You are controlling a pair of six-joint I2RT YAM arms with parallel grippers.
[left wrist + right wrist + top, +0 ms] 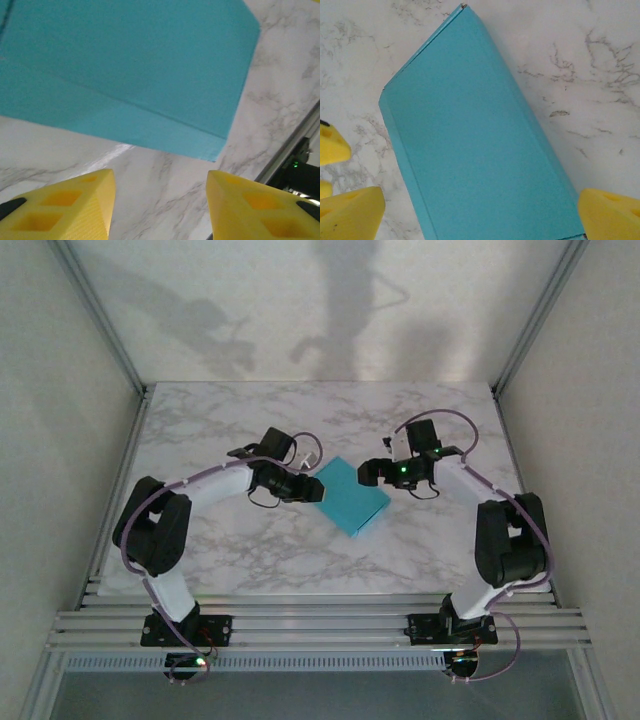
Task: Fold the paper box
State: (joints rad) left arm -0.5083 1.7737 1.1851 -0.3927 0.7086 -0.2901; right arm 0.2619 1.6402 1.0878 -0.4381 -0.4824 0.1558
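Paper box (350, 497) lies flat, turquoise up, just ahead of your left gripper (160, 200), which stands half-spread, and under your right gripper (482, 215), spread wide. Neither of the 2 grips it, likely so the fold can settle.

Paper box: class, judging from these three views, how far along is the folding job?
Done: the box lies closed on the table, turquoise side out, with no loose flaps visible. In hand: nothing; both arms' jaws stand open and neither grips it. Left: seemingly little, perhaps only pulling the arms back.
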